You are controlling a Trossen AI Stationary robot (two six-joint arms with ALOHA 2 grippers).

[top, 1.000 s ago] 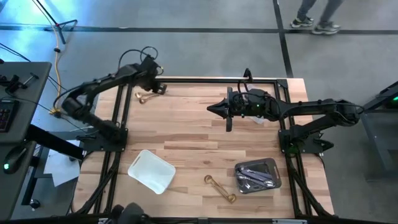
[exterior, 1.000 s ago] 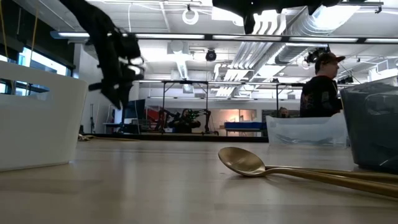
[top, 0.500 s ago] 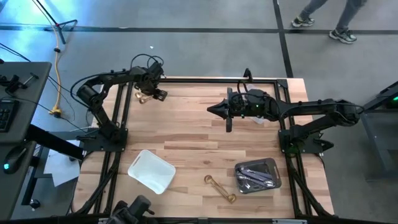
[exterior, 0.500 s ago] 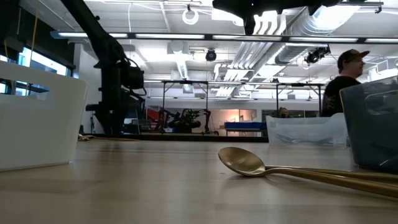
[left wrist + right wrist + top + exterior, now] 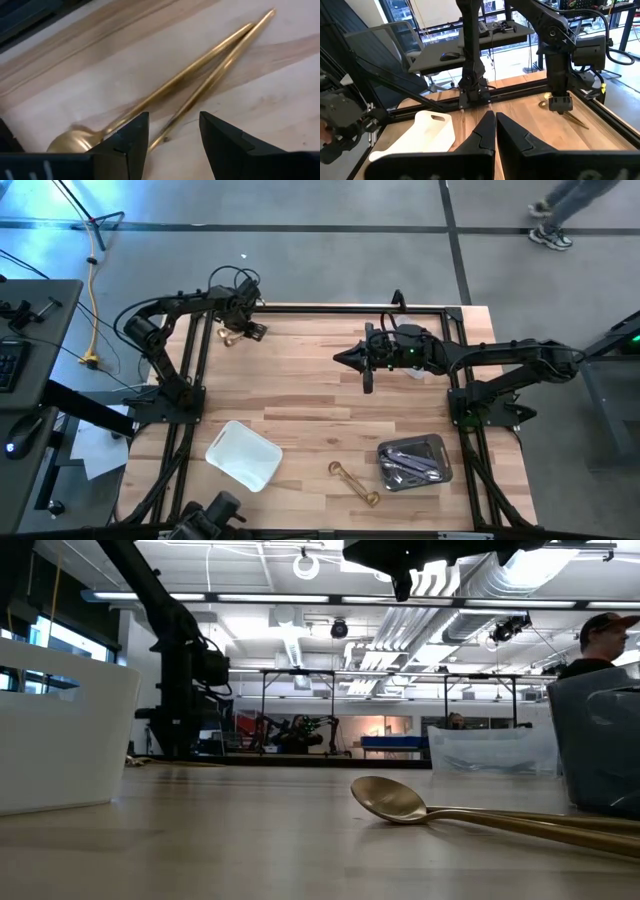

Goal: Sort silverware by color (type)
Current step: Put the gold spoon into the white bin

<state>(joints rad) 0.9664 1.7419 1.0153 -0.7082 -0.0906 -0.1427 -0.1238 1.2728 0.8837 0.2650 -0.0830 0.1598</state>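
Silverware under inspection: two gold utensils (image 5: 200, 80) lay crossed at the table's (image 5: 320, 400) far left corner, handles meeting at one end, one spoon bowl visible. My left gripper (image 5: 172, 140) hung directly over them, jaws parted with the lower handle showing in the gap, holding nothing. A second gold pair (image 5: 352, 482) lay near the front edge, beside the grey tray (image 5: 414, 461) that held the dark and silver pieces. The white tray (image 5: 243, 454) sat at front left. My right gripper (image 5: 495, 131) was pressed shut and empty, parked above mid-table.

Judgement on the step in hand: I should centre the jaws across a single handle, away from the crossing point, descend until the fingertips bracket it flat against the wood, then close squarely so that the neighbour is not dragged along.

No brand, label or legible writing was found in any view.
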